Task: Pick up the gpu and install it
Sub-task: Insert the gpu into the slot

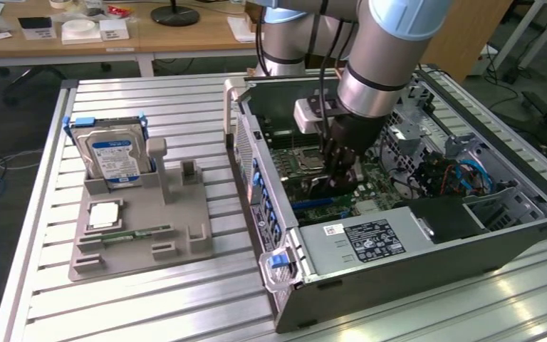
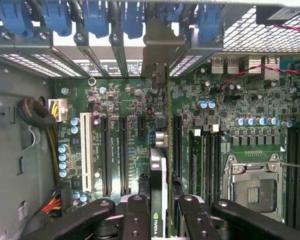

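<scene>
Gripping the thin, flat gpu (image 2: 159, 175) edge-on, the black end effector (image 2: 163, 221) is closed narrowly around it, with the green motherboard (image 2: 115, 100) just beyond its fingertips.

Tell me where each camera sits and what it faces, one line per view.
Exterior view: off the arm, raised, looking down on the table, parts tray and open computer case; the arm shows.
Wrist view: on the wrist, looking past the jaws onto the motherboard; the jaws show, shut on the gpu.
Both share the gpu, motherboard and CPU socket.
</scene>
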`<action>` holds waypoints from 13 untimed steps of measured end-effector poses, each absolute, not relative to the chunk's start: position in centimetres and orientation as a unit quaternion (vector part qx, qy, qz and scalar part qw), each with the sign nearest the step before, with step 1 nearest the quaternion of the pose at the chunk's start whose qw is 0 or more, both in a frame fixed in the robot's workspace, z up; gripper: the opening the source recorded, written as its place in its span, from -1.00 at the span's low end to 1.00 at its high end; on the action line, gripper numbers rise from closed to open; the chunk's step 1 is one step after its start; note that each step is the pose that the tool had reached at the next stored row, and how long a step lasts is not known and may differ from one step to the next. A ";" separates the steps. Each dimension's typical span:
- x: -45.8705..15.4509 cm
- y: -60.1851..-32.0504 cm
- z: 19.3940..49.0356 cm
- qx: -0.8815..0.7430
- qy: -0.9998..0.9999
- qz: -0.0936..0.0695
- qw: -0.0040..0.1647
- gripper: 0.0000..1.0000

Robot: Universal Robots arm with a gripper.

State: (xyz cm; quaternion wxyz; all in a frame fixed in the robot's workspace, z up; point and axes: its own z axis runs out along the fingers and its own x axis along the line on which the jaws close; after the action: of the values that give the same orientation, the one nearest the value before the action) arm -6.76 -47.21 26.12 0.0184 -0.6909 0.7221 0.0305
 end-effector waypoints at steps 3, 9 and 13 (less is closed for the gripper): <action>-6.8 -47.2 26.0 -0.691 0.722 0.030 0.018 -0.47; -6.8 -47.2 25.8 -0.691 0.722 0.030 0.018 -0.47; -6.9 -47.2 25.7 -0.690 0.723 0.030 0.018 -0.47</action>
State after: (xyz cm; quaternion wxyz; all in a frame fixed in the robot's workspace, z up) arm -6.86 -47.21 25.74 0.0178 -0.6904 0.7226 0.0299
